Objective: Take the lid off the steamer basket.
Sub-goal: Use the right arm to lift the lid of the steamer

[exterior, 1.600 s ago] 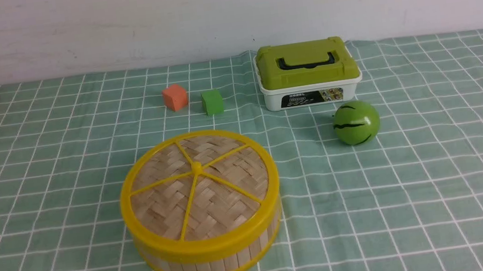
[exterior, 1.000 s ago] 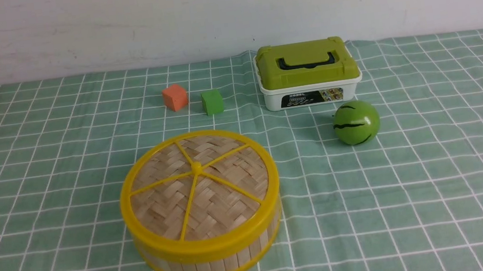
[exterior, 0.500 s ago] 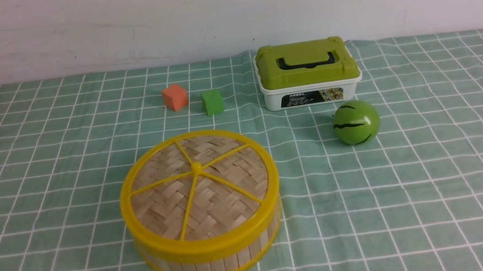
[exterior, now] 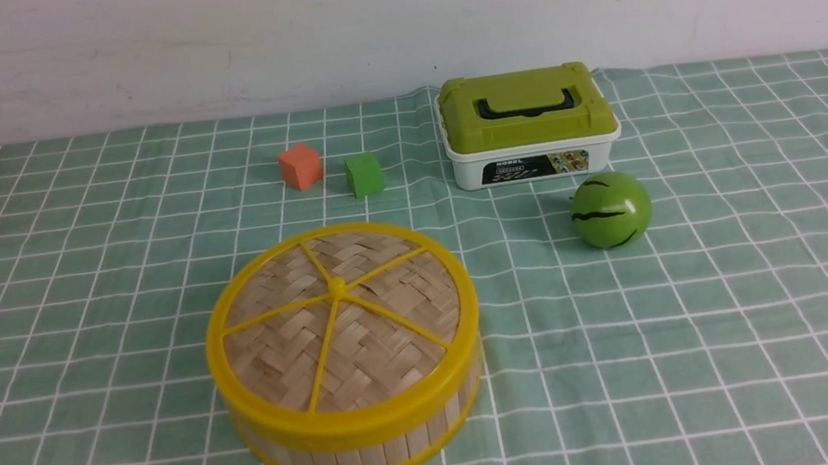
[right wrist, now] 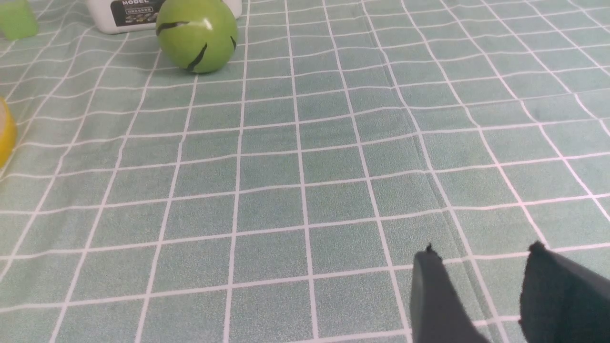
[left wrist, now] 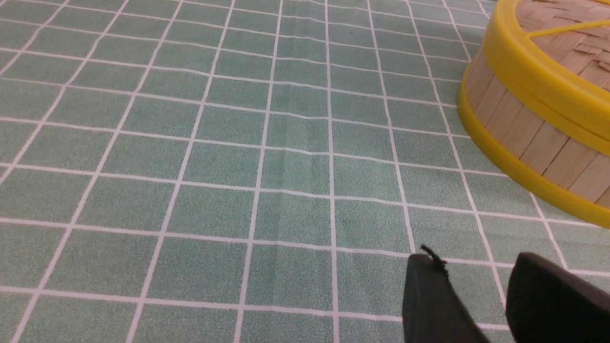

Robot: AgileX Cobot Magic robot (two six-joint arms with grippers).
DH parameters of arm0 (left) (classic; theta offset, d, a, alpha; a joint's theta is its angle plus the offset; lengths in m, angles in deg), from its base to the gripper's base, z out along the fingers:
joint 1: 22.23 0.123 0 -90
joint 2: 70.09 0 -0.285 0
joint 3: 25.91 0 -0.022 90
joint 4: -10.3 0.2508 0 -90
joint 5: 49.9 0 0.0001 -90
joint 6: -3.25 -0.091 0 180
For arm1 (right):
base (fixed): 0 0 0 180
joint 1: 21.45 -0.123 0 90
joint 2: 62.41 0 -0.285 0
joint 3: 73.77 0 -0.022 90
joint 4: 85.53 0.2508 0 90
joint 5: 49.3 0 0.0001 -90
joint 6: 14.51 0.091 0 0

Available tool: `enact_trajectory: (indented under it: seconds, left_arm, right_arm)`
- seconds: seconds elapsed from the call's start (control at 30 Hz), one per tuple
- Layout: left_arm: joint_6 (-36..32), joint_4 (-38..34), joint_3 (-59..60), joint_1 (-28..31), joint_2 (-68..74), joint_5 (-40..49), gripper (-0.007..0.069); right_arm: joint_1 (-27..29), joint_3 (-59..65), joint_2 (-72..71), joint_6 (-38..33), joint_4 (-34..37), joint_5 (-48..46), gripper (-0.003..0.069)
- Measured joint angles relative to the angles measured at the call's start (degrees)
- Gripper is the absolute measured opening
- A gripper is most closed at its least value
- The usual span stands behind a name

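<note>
The lid (exterior: 341, 316) sits on the steamer basket (exterior: 361, 448) at the near middle of the desk (exterior: 709, 322), untouched, while the left gripper (left wrist: 481, 295) and the right gripper (right wrist: 486, 290) are parted and empty, so I judge that reaching it comes next.

text read: "MODEL" | borne by: black label (right wrist: 129, 10) on front wall of white box (exterior: 604, 152) | place: well ahead of right gripper (right wrist: 481, 252) | finer print beneath: not legible
</note>
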Motion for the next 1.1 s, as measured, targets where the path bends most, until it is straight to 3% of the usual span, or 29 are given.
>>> enact_trajectory:
  seconds: [0.97,1.03,1.1]
  left_arm:
    - [0.0,0.0,0.0,0.0,0.0,0.0,0.0239]
    - [0.0,0.0,0.0,0.0,0.0,0.0,0.0239]
    - [0.0,0.0,0.0,0.0,0.0,0.0,0.0239]
  right_arm:
    - [0.0,0.0,0.0,0.1,0.0,0.0,0.0241]
    - [0.0,0.0,0.0,0.7,1.0,0.0,0.0241]
    - [0.0,0.0,0.0,5.0,7.0,0.0,0.0241]
